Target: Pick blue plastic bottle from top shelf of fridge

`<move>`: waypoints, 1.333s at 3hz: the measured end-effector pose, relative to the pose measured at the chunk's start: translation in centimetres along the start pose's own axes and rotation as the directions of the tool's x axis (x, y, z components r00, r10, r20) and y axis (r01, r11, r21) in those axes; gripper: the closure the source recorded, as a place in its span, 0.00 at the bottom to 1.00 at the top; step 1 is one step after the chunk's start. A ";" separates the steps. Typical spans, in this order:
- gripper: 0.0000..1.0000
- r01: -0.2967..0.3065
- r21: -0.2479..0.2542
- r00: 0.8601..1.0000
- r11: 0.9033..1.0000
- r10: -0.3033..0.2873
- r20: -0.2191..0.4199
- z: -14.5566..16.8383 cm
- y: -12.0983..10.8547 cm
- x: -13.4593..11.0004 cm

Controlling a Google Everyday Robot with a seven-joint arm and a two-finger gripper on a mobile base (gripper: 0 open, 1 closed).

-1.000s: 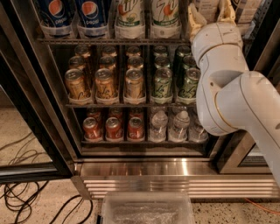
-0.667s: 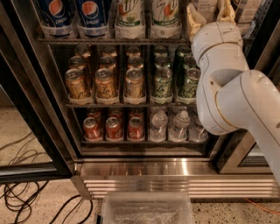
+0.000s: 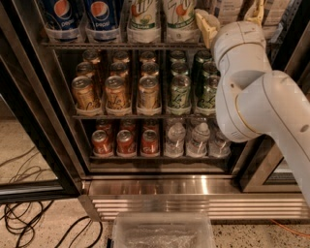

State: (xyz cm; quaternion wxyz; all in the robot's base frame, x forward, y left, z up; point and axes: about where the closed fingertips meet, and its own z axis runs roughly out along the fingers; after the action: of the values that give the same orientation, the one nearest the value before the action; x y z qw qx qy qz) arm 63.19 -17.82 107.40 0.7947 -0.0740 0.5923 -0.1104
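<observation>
Occupying the right end of the top shelf [image 3: 121, 44], the gripper [image 3: 231, 14] sits at shelf level with its two yellowish fingers [image 3: 206, 25] spread apart, one on each side of the blue plastic bottle [image 3: 226, 6]. Whether the pads press the bottle cannot be told. The bottle stands on the top shelf at its right end; only its lower label area shows, because the upper edge of the view cuts off the rest.

Clearances along the top shelf:
- The left finger lies just beside the nearer of the two 7up bottles [image 3: 180, 17], with almost no gap.
- Two Pepsi bottles [image 3: 81, 14] fill the left part of the shelf, so the front edge is lined with bottles from end to end.
- Right of the gripper, the dark frame of the fridge [image 3: 193, 186] runs close to the white arm [image 3: 256, 101].

Below the top shelf:
- The arm passes down in front of the right columns of the lower racks and hides them.
- The next rack down holds gold cans [image 3: 116, 92] and green cans [image 3: 180, 92].
- The lowest rack holds red cans [image 3: 126, 143] and small clear bottles [image 3: 175, 138].
- Far below the shelf, in front of the steel base, a clear plastic bin [image 3: 162, 235] rests on the floor, and black cables [image 3: 29, 218] lie toward the shelf's left end.
</observation>
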 end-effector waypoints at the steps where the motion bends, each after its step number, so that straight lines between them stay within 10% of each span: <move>1: 0.08 0.001 0.001 1.000 1.000 -0.001 -0.002 0.2 -0.1 -0.2; 4: 0.33 0.024 -0.001 0.999 1.000 -0.024 -0.023 1.8 0.4 0.5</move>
State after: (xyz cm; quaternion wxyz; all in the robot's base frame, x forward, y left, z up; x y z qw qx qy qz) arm 65.11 -17.56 107.39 0.7865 -0.0799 0.6004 -0.1206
